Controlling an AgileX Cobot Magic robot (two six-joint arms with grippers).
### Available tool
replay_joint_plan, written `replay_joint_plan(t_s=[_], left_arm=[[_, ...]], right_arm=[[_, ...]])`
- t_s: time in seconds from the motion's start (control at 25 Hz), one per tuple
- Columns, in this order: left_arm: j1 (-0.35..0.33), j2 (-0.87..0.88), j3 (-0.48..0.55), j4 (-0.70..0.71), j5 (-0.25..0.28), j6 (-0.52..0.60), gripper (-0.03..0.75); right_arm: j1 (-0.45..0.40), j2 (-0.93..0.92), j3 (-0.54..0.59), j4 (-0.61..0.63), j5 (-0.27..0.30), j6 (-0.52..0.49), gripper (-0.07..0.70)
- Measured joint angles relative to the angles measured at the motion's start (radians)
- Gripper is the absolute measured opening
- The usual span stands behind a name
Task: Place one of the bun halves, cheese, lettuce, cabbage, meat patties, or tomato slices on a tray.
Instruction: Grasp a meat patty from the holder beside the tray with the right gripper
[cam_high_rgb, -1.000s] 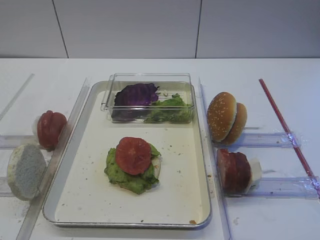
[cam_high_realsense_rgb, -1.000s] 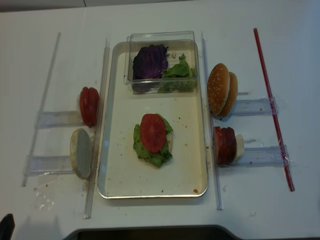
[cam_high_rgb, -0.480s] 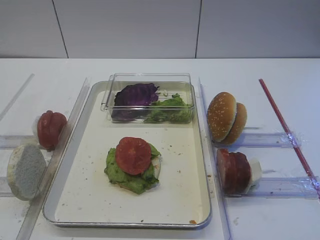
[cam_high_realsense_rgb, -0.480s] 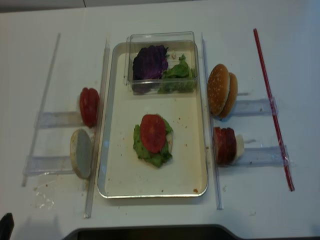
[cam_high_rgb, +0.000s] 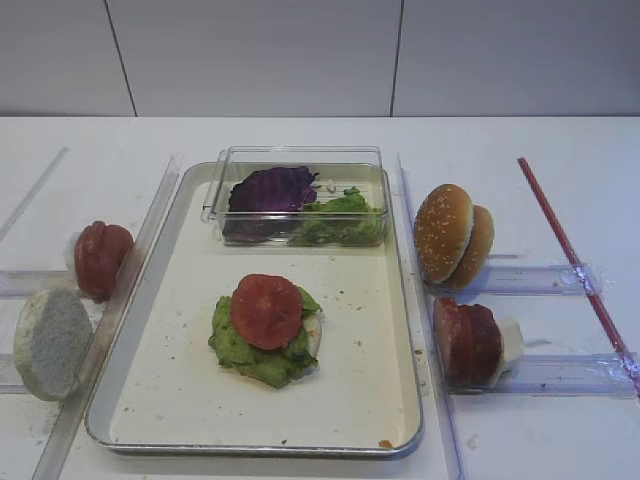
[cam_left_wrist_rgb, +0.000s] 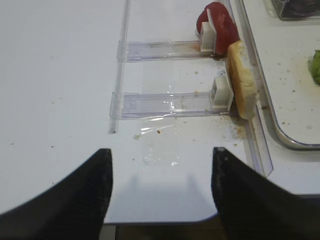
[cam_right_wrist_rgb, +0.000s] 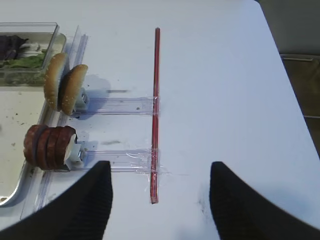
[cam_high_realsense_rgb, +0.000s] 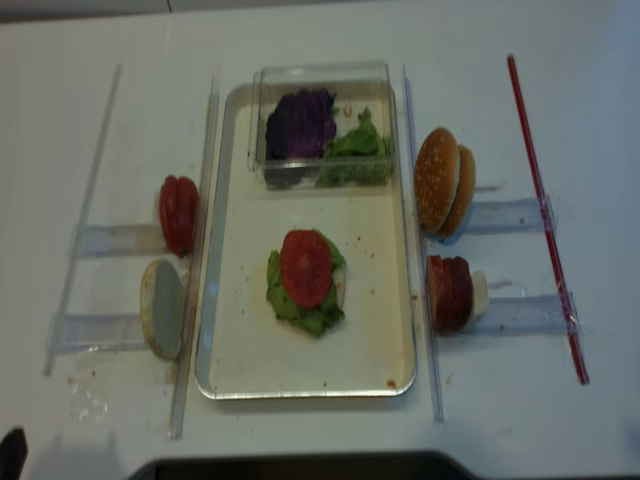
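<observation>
A: Table (cam_high_rgb: 520, 140) first. White, taking up most of both high views. What sits on it?

B: The tray (cam_high_rgb: 190, 395), silver rim, crumb-speckled floor, centre. At its far end a clear plastic box (cam_high_rgb: 300, 160) with the cabbage (cam_high_rgb: 270, 188) on the left and lettuce (cam_high_rgb: 340, 222) on the right, touching.

A: And mid-tray?

B: A stack: a pale bun half at the bottom (only its edge shows), green leaves over it, one tomato slice (cam_high_rgb: 266, 310) on top.

A: Off the tray?

B: Right side, bun halves (cam_high_rgb: 452, 235) standing on edge in a clear holder, the meat patties (cam_high_rgb: 466, 342) on edge in the holder nearer the camera. Left side, the tomato slices (cam_high_rgb: 100, 258) upright, and a single bun half (cam_high_rgb: 50, 342) showing its pale cut face. A red strip (cam_high_rgb: 570, 255) lies far right.

A: Grippers?

B: Right gripper (cam_right_wrist_rgb: 160, 200) spread wide, empty, above bare table just beside the red strip. Left gripper (cam_left_wrist_rgb: 160, 192) likewise wide and empty, near the table's front edge.
</observation>
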Motion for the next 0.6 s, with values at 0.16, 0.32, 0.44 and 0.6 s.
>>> replay_joint_plan(t_s=[0.16,0.32,0.44,0.6], left_arm=[[0.0,0.0,0.0,0.0,0.0,0.0,0.416],[0.0,0.0,0.0,0.0,0.0,0.0,0.416],[0.0,0.0,0.0,0.0,0.0,0.0,0.416],[0.0,0.0,0.0,0.0,0.0,0.0,0.416]], right_arm=[[0.034,0.069,-0.068,0.0,0.05,-0.002,0.445],[0.075,0.155,-0.135,0.0,0.059,-0.002,0.445],[0.09,0.209,-0.167,0.013,0.059,-0.001,0.445],[0.09,0.261,-0.198,0.06,0.061,-0.001,0.445]])
